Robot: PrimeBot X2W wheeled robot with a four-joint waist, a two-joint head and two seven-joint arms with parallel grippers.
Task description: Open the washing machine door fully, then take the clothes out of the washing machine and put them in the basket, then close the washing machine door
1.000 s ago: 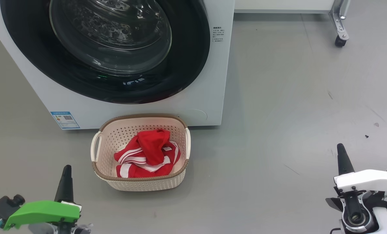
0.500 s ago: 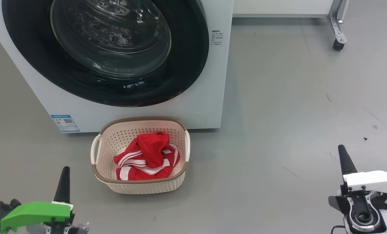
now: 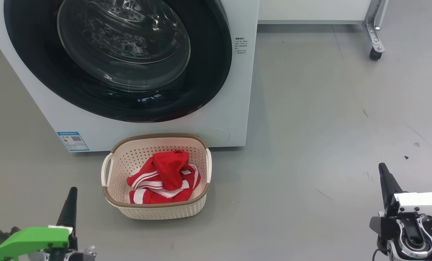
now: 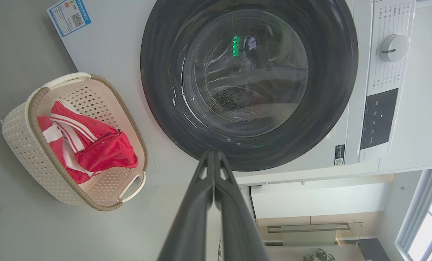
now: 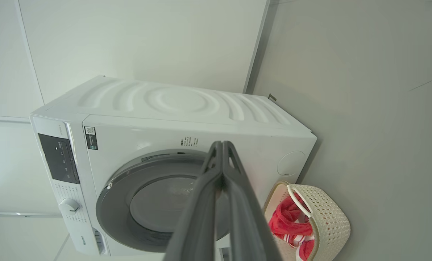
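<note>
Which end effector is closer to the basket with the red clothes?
The left end effector, the one with the green cover; the white-covered right end effector sits far across the floor from the basket.

You are working in bright, even light with soft shadows. Daylight is coming through a window (image 4: 431, 224) far off to the right of the washing machine (image 3: 237, 101) — its panes are blowing out to plain white. The machine is casting a faint shadow onto the floor (image 3: 328, 108) on its right, and the basket (image 3: 158, 209) is shading a thin strip beside it. The washing machine door (image 3: 208, 72) is glaring with small white and green glints. Both wrist views are bowing straight lines at their edges — the head view is showing everything crisp.
</note>
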